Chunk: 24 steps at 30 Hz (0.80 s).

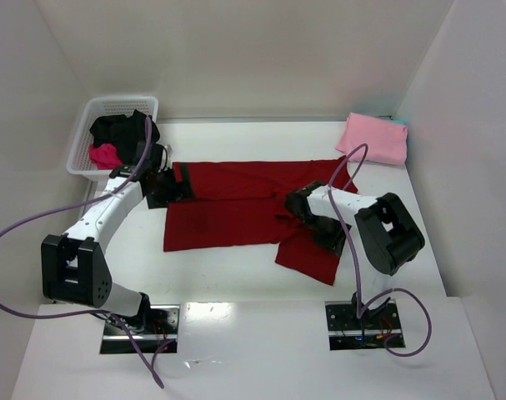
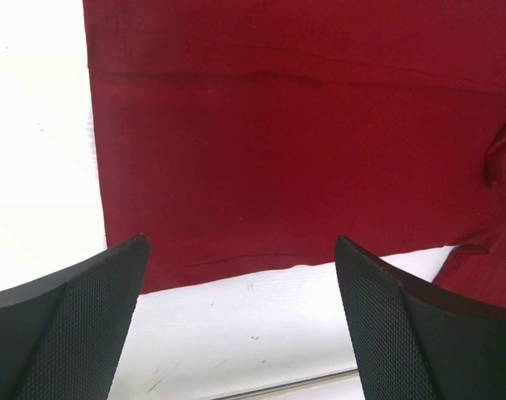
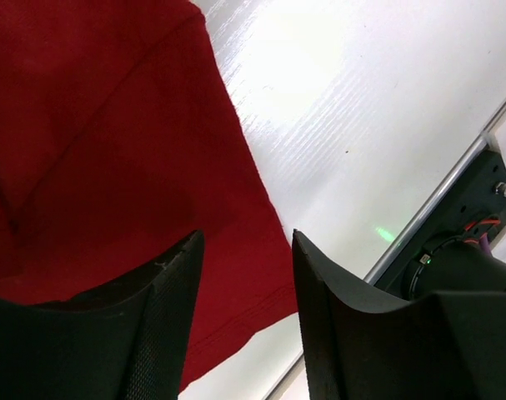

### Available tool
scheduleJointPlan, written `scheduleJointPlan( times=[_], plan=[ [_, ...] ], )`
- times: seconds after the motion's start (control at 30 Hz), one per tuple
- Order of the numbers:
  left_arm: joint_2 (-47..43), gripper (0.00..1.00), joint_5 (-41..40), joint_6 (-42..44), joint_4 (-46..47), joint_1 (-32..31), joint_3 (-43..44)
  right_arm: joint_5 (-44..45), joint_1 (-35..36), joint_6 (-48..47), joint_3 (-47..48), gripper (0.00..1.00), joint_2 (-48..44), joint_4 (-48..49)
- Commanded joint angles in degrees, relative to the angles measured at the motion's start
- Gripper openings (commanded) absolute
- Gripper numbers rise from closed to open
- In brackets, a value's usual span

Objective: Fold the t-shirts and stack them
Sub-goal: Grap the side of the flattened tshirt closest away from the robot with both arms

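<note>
A dark red t-shirt (image 1: 236, 208) lies spread across the middle of the table, its right part bunched and folded over. My left gripper (image 1: 176, 187) is at the shirt's left edge. In the left wrist view it (image 2: 240, 317) is wide open over bare table, with the shirt's edge (image 2: 286, 167) just beyond the fingertips. My right gripper (image 1: 294, 204) hovers over the shirt's right part. In the right wrist view it (image 3: 244, 279) is open, with the shirt's hemmed sleeve (image 3: 111, 142) beneath it and nothing between the fingers. A light pink t-shirt (image 1: 373, 137), folded square, lies at the back right.
A white basket (image 1: 90, 117) at the back left holds a black t-shirt (image 1: 123, 129) and a magenta one (image 1: 104, 155). White walls enclose the table on three sides. The right arm's base (image 3: 461, 250) shows in the right wrist view.
</note>
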Motion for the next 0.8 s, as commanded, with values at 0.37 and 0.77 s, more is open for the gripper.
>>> scheduleJointPlan(
  times=[0.37,0.77],
  plan=[
    [-1.35,0.99,0.73,1.80,0.25,0.85,1.41,3.40,-0.32,0.05,2.19,0.45,8.27,-1.50],
    [-0.82,0.99,0.73,2.33,0.25,0.85,1.41,-2.12,-0.32,0.40,3.77,0.44,4.23,5.25]
  ],
)
